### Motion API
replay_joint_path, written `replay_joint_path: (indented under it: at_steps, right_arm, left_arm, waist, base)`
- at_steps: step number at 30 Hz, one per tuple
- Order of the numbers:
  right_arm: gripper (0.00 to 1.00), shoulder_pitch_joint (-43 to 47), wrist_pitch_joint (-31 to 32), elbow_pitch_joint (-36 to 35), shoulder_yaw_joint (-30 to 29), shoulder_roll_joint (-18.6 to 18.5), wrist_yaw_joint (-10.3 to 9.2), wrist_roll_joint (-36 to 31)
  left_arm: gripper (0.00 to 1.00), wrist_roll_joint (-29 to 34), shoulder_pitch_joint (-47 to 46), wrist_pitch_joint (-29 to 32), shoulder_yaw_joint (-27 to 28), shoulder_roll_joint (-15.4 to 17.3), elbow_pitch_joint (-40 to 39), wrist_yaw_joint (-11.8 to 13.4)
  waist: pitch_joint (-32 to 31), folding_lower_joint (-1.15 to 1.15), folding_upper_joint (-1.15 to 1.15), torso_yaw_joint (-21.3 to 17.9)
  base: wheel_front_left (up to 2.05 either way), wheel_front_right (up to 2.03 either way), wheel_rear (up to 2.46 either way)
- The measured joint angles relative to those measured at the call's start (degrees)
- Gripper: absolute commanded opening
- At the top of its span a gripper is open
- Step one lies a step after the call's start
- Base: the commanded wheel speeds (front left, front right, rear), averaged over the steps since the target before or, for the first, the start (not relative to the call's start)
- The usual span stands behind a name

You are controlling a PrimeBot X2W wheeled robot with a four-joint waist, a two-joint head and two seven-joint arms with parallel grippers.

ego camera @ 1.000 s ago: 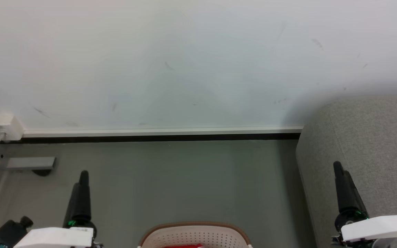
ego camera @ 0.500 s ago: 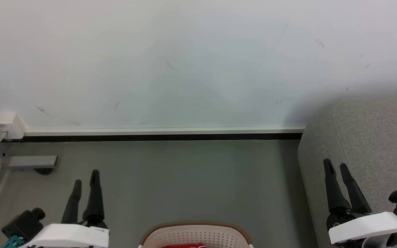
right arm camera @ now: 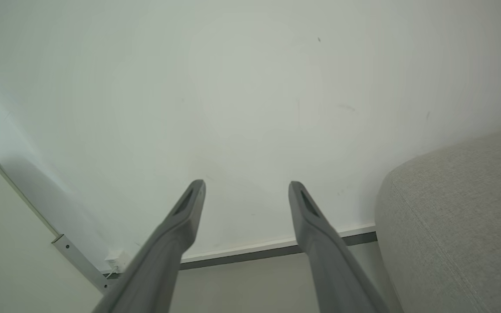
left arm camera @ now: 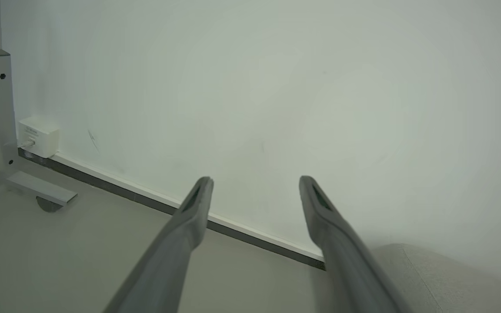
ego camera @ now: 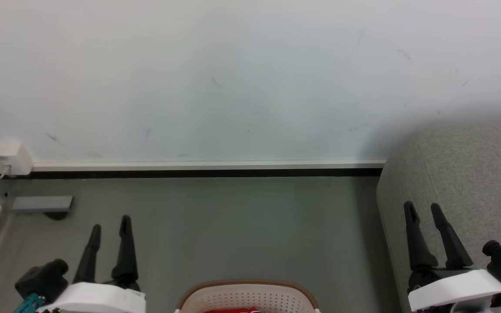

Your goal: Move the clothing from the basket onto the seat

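The cream basket [ego camera: 246,296] with its brown rim peeks in at the bottom middle of the head view, a strip of red clothing [ego camera: 231,310] just showing inside it. The grey seat [ego camera: 463,174] rises at the right; it also shows at the lower right of the left wrist view [left arm camera: 429,278] and at the right of the right wrist view [right arm camera: 463,226]. My left gripper [ego camera: 110,222] stands open at the lower left, left of the basket, empty. My right gripper [ego camera: 422,208] stands open in front of the seat, empty. Both point toward the wall.
A white wall [ego camera: 233,78] with a dark baseboard [ego camera: 198,173] runs across ahead. A white socket box [ego camera: 6,157] and a grey metal frame foot [ego camera: 37,203] sit at the left. Bare grey floor [ego camera: 242,226] lies between basket and wall.
Both grippers have rotated about their wrists, so each now shows two spread fingers instead of one. Both have shifted slightly inward. The basket and seat stay put.
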Motion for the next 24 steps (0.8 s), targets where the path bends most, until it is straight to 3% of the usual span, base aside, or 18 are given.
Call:
replay_joint_path:
  at_steps: [24]
  right_arm:
    - [1.00, -1.09, -3.24, 2.49, 1.77, 0.16, 0.00, -12.89]
  left_arm:
    - [1.00, 12.63, 0.64, -3.22, -0.65, 0.80, 0.57, 0.98]
  waist:
    - [-0.33, 0.00, 0.00, 0.20]
  base:
    - [0.00, 0.00, 0.00]
